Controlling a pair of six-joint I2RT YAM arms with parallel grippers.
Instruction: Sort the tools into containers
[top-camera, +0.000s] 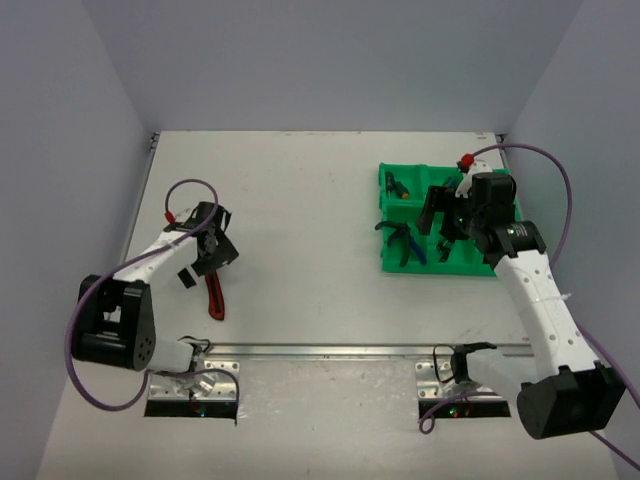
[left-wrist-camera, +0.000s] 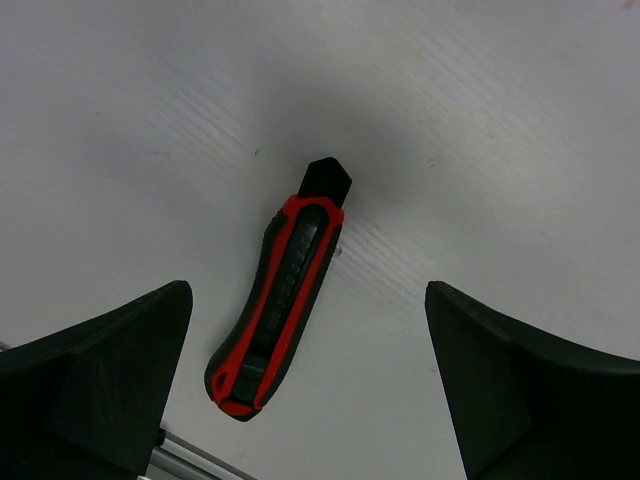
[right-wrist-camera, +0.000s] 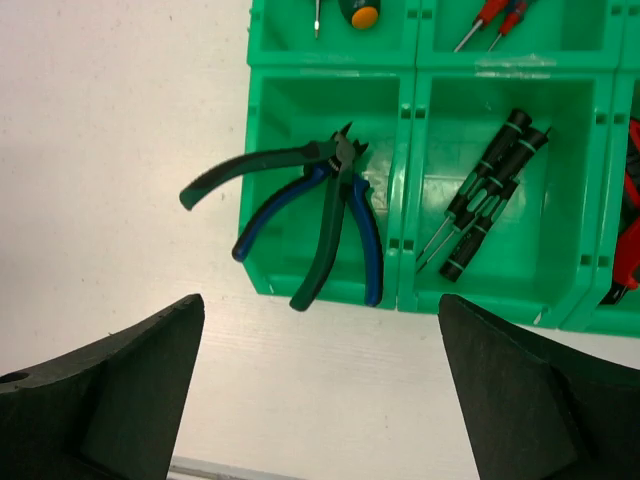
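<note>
A red-and-black cutter (top-camera: 214, 298) lies alone on the white table at the left; it also shows in the left wrist view (left-wrist-camera: 283, 295). My left gripper (top-camera: 205, 252) hovers over it, open and empty (left-wrist-camera: 308, 300), jaws wide on either side. The green tray (top-camera: 440, 270) stands at the right. Its near-left compartment holds green- and blue-handled pliers (right-wrist-camera: 340, 200), handles poking over the wall. The middle near compartment holds black screwdrivers (right-wrist-camera: 485, 200). My right gripper (top-camera: 445, 215) is over the tray, open and empty (right-wrist-camera: 320, 300).
The far compartments hold a green screwdriver with an orange end (right-wrist-camera: 360, 12) and red-handled screwdrivers (right-wrist-camera: 490, 15). A red-handled tool (right-wrist-camera: 630, 240) lies in the near-right compartment. A metal rail (top-camera: 330, 352) runs along the table's near edge. Grey walls enclose the table.
</note>
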